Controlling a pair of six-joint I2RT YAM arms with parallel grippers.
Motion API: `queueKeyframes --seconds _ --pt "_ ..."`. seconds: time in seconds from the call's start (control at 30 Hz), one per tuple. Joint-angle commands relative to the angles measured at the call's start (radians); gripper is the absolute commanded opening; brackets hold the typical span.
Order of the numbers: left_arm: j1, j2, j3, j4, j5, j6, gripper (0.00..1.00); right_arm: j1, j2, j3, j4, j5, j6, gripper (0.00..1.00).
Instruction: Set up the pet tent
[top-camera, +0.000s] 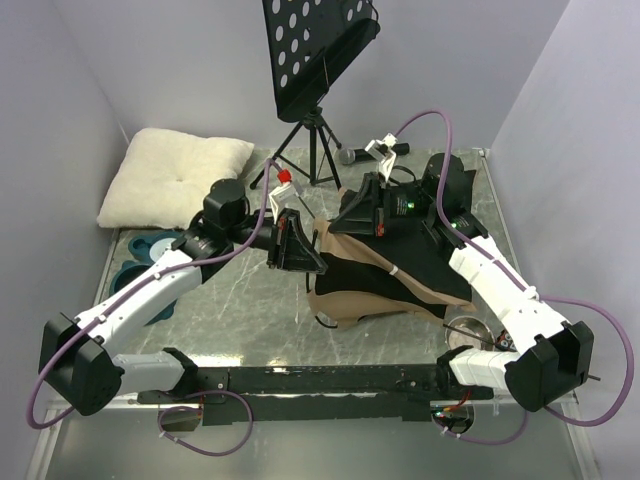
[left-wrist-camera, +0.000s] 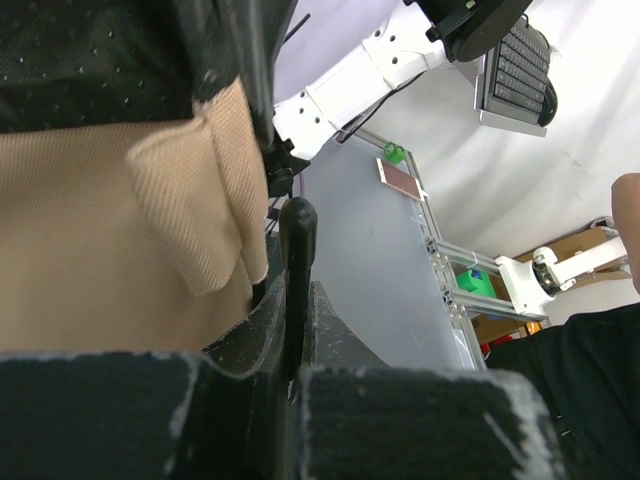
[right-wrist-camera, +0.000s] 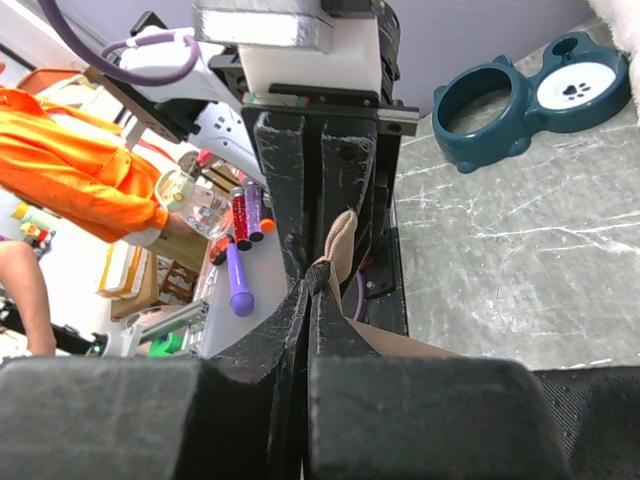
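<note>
Left pincer (left-wrist-camera: 296, 335) is closed tight on a thin black pole (left-wrist-camera: 298, 222) at the tan edge of the pet tent (left-wrist-camera: 100, 260), and the pole's rounded tip stands up from between the fingers. Right pincer (right-wrist-camera: 310, 295) is also fully closed, pinching a small fold of the tent's tan fabric (right-wrist-camera: 338, 240). The two pincers face each other almost nose to nose above the middle of the desk (top-camera: 240, 310), holding the tent's far left corner. From there the tent (top-camera: 360, 300) spreads toward the near right and is held up off the desk, partly under the right arm, black lining up and tan showing along its near edge. A teal double bowl (right-wrist-camera: 525, 100) sits at the left edge beside the left arm. A cream pillow (top-camera: 175, 175) lies in the far left corner. A black perforated music stand (top-camera: 320, 50) rises at the far middle.
</note>
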Motion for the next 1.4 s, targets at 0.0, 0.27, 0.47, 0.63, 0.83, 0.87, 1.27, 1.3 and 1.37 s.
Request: queueKeyframes --seconds 0.0,0.27,0.47,0.63,0.83,0.87,1.27,1.3,1.37 --pt "-0.043 0.05 -0.136 -0.248 0.131 -0.063 0.01 -0.056 -0.101 0.083 0.376 0.184 0.089 0.0" --pt "-0.041 0.054 -0.175 -0.206 0.133 -0.102 0.01 -0.071 -0.111 0.072 0.41 0.211 0.132 0.0" --pt "-0.061 0.067 -0.166 -0.232 0.114 -0.079 0.01 -0.072 -0.114 0.063 0.43 0.234 0.155 0.0" --pt "-0.07 0.099 -0.139 -0.252 0.116 -0.065 0.01 -0.072 -0.112 0.058 0.448 0.24 0.171 0.0" --pt "-0.07 0.103 -0.165 -0.189 0.142 -0.117 0.01 -0.072 -0.117 0.061 0.457 0.248 0.181 0.0" --pt "-0.07 0.102 -0.172 -0.173 0.143 -0.131 0.01 -0.072 -0.12 0.061 0.459 0.245 0.183 0.0" --pt "-0.086 0.108 -0.186 -0.151 0.14 -0.154 0.01 -0.072 -0.111 0.061 0.479 0.256 0.204 0.0" --pt "-0.087 0.109 -0.189 -0.143 0.14 -0.16 0.01 -0.072 -0.112 0.06 0.48 0.256 0.206 0.0" --pt "-0.086 0.11 -0.197 -0.125 0.142 -0.176 0.01 -0.072 -0.112 0.058 0.487 0.253 0.209 0.0"
